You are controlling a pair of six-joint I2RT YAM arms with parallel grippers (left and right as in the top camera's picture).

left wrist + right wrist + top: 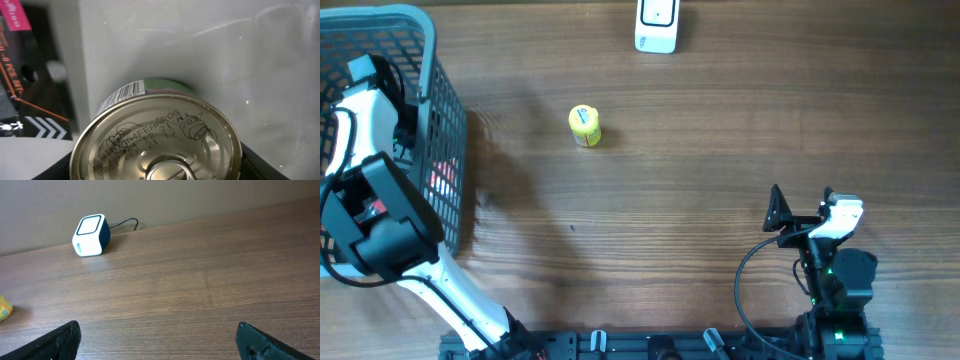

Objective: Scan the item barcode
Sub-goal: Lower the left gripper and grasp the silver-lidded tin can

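Note:
A tin can (155, 135) with a silver pull-tab lid, a green label and a barcode (125, 92) on its side fills the left wrist view. My left gripper (157, 167) is down in the grey basket (442, 110), with its dark fingers (255, 162) pressed against the can's rim on both sides. The white barcode scanner (656, 25) stands at the table's far edge, also seen as the scanner (91, 235) in the right wrist view. My right gripper (157, 340) hangs open over bare wood at the front right (810, 208).
A small yellow item (585, 126) lies on the table between basket and scanner. Inside the basket a black and pink box (20, 75) sits left of the can, and a pale grey surface (200, 50) lies flat beneath it. The basket's mesh walls enclose the left arm (375, 200).

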